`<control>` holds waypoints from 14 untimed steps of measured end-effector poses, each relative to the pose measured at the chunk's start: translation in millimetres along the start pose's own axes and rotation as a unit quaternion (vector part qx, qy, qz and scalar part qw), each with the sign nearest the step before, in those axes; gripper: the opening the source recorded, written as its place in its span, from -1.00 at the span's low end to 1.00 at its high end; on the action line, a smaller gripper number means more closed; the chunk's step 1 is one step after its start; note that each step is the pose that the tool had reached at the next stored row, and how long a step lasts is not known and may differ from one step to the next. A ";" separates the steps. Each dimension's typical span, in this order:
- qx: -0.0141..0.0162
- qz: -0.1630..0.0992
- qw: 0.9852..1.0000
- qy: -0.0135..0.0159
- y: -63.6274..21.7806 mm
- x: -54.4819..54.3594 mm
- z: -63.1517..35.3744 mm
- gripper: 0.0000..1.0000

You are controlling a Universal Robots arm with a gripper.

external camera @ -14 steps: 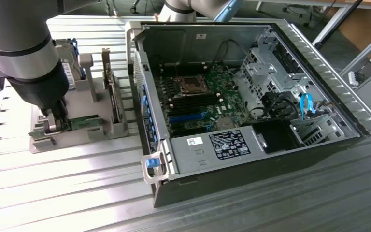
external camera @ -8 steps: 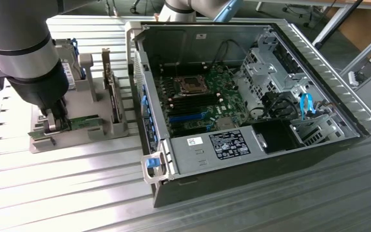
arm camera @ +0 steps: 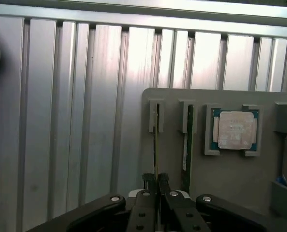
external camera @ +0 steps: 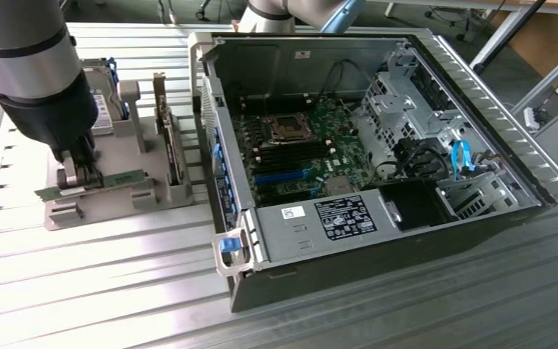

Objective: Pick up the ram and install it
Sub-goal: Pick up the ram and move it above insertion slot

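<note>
The ram (arm camera: 155, 145) is a thin green stick seen edge-on, standing in the outer slot of a grey holder tray (arm camera: 230, 183). In the exterior view the ram (external camera: 114, 179) lies along the tray's near part at the exterior view's left. My gripper (arm camera: 157, 180) comes down over the stick, its two black fingertips (arm camera: 149, 182) pressed against both faces; the gripper (external camera: 78, 178) is shut on it. A second green stick (arm camera: 187, 145) stands in the neighbouring slot. The motherboard's memory slots (external camera: 293, 156) lie inside the open computer case (external camera: 376, 240).
A square silver processor chip (arm camera: 235, 129) rests in the tray beside the sticks. A broader expansion card (external camera: 169, 149) stands upright on the tray (external camera: 114, 211), with a hard drive (external camera: 104, 102) behind. The case wall (external camera: 206, 131) rises close to the tray. Ribbed metal table (external camera: 85, 276) all around.
</note>
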State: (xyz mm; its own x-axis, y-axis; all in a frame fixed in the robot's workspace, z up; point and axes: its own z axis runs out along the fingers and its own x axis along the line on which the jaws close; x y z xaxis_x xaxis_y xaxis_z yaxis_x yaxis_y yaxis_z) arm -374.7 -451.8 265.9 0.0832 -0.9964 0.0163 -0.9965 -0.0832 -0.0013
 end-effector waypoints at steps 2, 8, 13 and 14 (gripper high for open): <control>0.000 0.000 1.000 0.000 0.0 0.1 -9.5 -0.76; 0.000 0.000 1.000 0.000 0.0 0.3 -21.3 -0.76; 0.000 0.000 1.000 0.000 0.0 0.4 -23.0 -0.76; 0.000 0.000 1.000 0.000 0.0 0.4 -24.5 -0.76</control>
State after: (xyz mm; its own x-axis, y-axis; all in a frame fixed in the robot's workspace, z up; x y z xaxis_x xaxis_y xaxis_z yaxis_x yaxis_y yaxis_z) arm -374.7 -451.7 290.4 0.0832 -0.9964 0.0164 -0.9965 -0.0832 -0.0011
